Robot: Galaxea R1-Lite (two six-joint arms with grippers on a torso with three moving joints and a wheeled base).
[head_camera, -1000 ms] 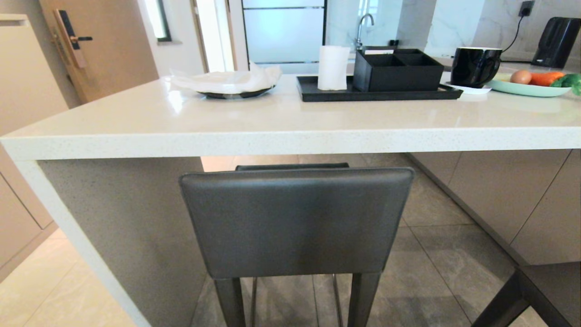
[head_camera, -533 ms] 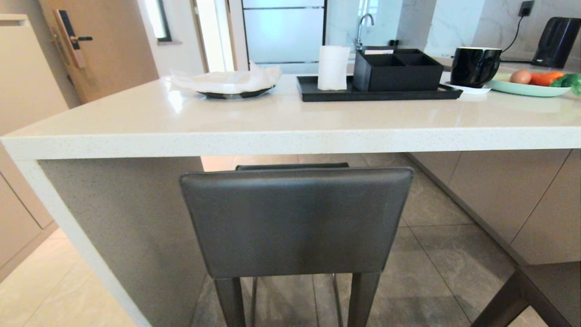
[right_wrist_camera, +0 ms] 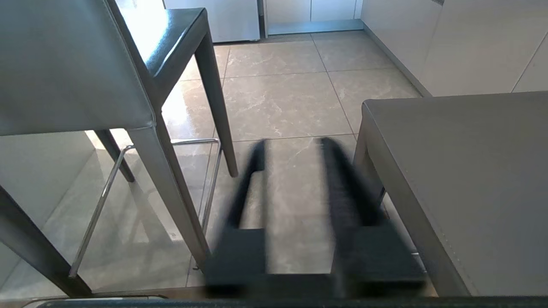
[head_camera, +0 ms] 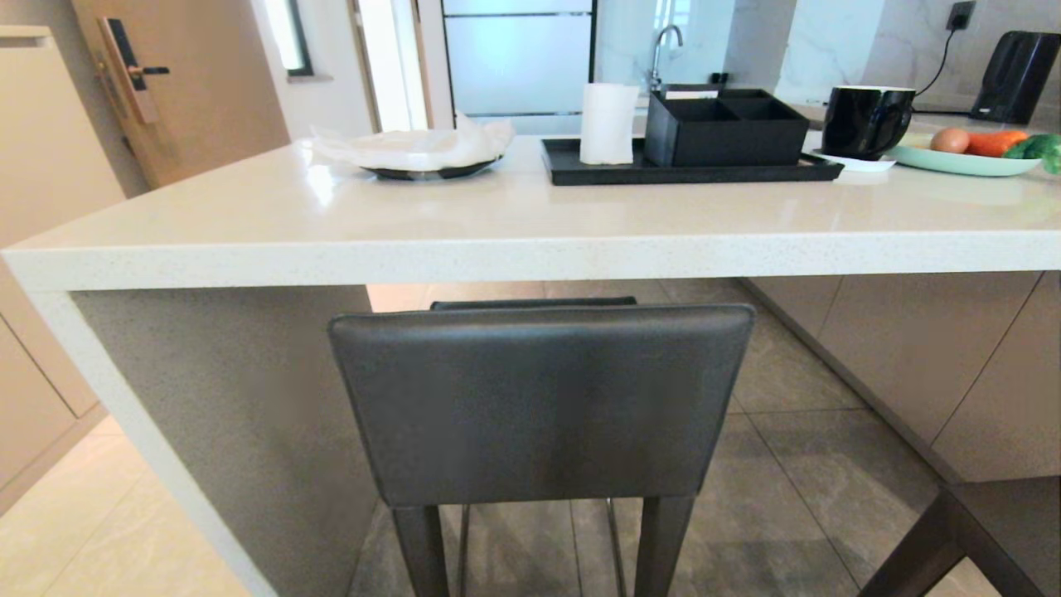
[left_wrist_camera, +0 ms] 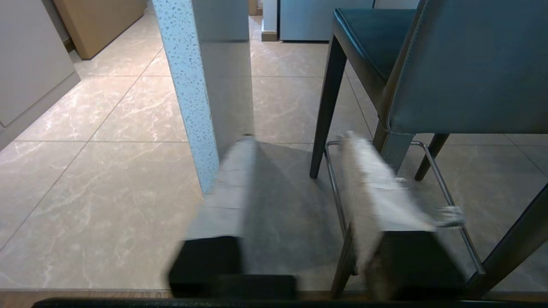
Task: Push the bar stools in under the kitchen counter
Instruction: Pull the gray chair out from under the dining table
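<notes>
Between the earlier head frames and this one nothing in the scene has moved; stools and tabletop things lie as they did, and neither arm shows in the head view.

The nearer dark grey leather bar stool with a low rectangular backrest (head_camera: 543, 402) fills the lower centre of the head frame, its backrest just below the front edge of the thick glossy white speckled stone tabletop (head_camera: 514, 224), its seat reaching in under the slab. The matching speckled slab end leg (head_camera: 224, 414) stands at lower left, beside this stool. A second stool of the same dark grey leather (head_camera: 1007, 518) shows only as a seat corner and leg at the lower right, out from under the tabletop.

On the tabletop, along the upper part of the frame, sit a dark plate with crumpled white paper (head_camera: 419, 153), a black tray (head_camera: 688, 170) bearing a white paper roll (head_camera: 608, 123) and a black divided box (head_camera: 725, 124), a black mug (head_camera: 866, 120), and a pale green plate of vegetables (head_camera: 966, 159).

In the left wrist view the left tool (left_wrist_camera: 299, 143), with pale fingers blurred, stands apart and empty, low over the grey floor tiles (left_wrist_camera: 98, 179) between the slab leg and the stool's chrome footrest bar (left_wrist_camera: 436, 179). In the right wrist view the right tool (right_wrist_camera: 291, 145), dark and blurred, stands apart and empty between the two stools.
</notes>
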